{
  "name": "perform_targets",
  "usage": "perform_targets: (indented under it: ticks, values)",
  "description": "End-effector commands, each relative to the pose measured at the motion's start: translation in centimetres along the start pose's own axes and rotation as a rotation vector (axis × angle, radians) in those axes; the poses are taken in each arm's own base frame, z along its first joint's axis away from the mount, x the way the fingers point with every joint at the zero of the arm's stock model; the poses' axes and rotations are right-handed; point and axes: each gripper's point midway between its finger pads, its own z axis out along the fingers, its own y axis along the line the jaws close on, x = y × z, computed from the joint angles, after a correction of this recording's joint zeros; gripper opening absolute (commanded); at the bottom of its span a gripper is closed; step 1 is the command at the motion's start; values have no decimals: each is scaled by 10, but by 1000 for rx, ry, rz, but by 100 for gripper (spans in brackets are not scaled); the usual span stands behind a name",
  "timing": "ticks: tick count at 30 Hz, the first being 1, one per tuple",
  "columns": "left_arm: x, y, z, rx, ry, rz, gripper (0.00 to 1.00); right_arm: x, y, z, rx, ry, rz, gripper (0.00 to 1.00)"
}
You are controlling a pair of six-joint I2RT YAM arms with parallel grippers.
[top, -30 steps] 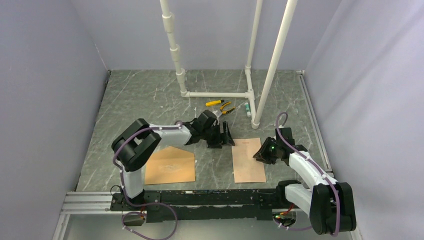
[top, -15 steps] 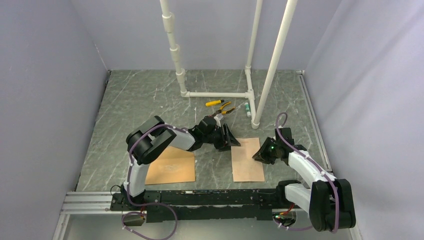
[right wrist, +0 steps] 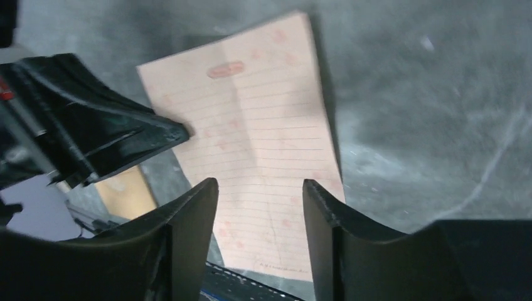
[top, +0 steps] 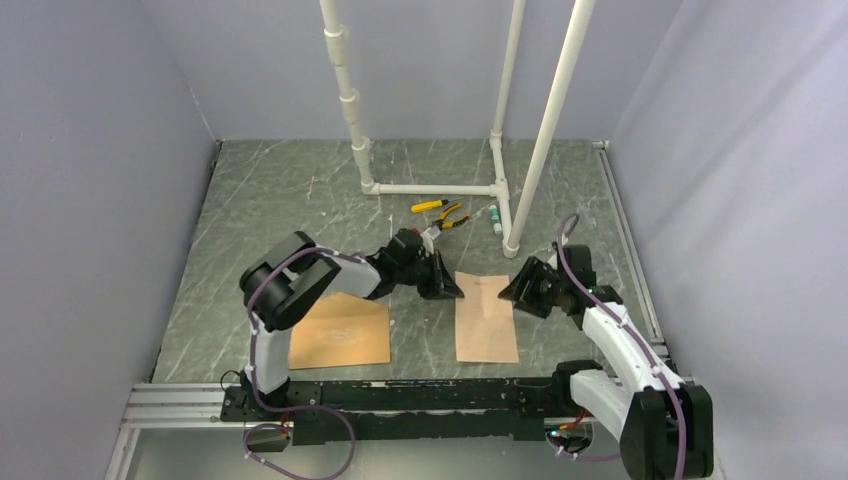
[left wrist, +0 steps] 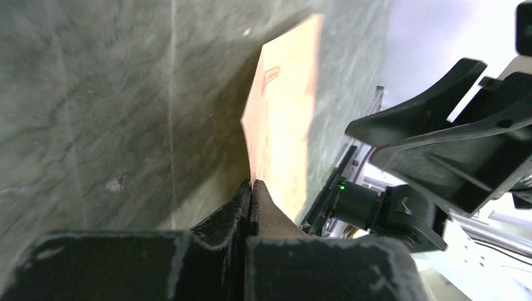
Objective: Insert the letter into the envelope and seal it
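The letter (top: pixel 487 320), a tan lined sheet, lies right of the table's centre; it also shows in the left wrist view (left wrist: pixel 282 106) and the right wrist view (right wrist: pixel 263 138). My left gripper (top: pixel 447 287) is shut on the letter's left edge near its far corner, the jaw tips (left wrist: pixel 252 187) pressed together with that edge raised between them. My right gripper (top: pixel 519 284) hovers by the sheet's far right corner, open (right wrist: pixel 260 191), with nothing between its fingers. The brown envelope (top: pixel 341 331) lies flat at the near left, apart from both grippers.
A white pipe frame (top: pixel 430 188) stands at the back. Yellow-handled pliers (top: pixel 453 216), a yellow screwdriver (top: pixel 429 205) and a small marker (top: pixel 495 217) lie beside it. A black rail (top: pixel 400 393) runs along the near edge.
My left gripper shut on the letter's left edge. The letter slid a little to the left. My right gripper came off the sheet, moved away from the rail and opened wider.
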Motion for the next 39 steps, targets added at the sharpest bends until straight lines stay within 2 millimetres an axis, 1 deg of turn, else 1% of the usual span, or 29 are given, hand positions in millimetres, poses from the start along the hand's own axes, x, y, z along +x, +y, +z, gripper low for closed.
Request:
perform_targets:
  ticks: [1, 4, 5, 6, 7, 8, 11, 13, 15, 17, 20, 22, 24, 27, 29, 32, 34, 35, 37, 39]
  values:
    - [-32, -64, -53, 139, -9, 204, 2, -46, 66, -40, -187, -132, -183, 61]
    - [-38, -96, -89, 156, 27, 343, 2, -57, 103, -60, -323, -158, -252, 70]
    - [-41, -114, -105, 184, 36, 413, 2, -59, 117, -68, -385, -166, -272, 73]
    - [-38, -122, -117, 194, 55, 451, 3, -62, 127, -74, -427, -186, -281, 76]
    - [-33, -135, -131, 230, 80, 490, 2, -64, 139, -83, -484, -210, -294, 80]
    - [-29, -142, -142, 243, 100, 508, 3, -68, 155, -95, -558, -249, -319, 83]
    - [-26, -168, -171, 309, 104, 563, 2, -76, 184, -129, -697, -356, -351, 91]
    - [-24, -186, -187, 368, 94, 583, 2, -78, 198, -149, -762, -398, -379, 92]
    - [-23, -203, -203, 426, 81, 598, 3, -76, 208, -164, -801, -405, -419, 93]
    - [-21, -216, -216, 475, 74, 607, 2, -71, 214, -173, -838, -409, -466, 93]
    - [-19, -233, -234, 536, 63, 627, 2, -64, 219, -182, -877, -394, -505, 91]
    - [-16, -240, -243, 553, 68, 634, 3, -51, 227, -194, -964, -349, -541, 83]
    - [-15, -243, -247, 562, 69, 637, 2, -40, 236, -211, -1067, -325, -580, 74]
    - [-13, -248, -253, 572, 62, 641, 2, -31, 243, -226, -1123, -305, -611, 60]
    - [-13, -249, -255, 573, 59, 637, 3, -29, 246, -230, -1124, -305, -635, 54]
    - [-13, -257, -260, 605, 48, 655, 2, -29, 249, -232, -1115, -307, -652, 51]
    - [-13, -260, -262, 616, 44, 662, 3, -28, 251, -233, -1120, -300, -654, 46]
    - [-12, -261, -262, 617, 44, 666, 2, -27, 252, -235, -1127, -299, -657, 39]
    - [-12, -262, -263, 615, 43, 667, 2, -27, 255, -238, -1138, -303, -660, 22]
    - [-12, -261, -264, 604, 33, 674, 3, -29, 257, -241, -1130, -321, -652, 0]
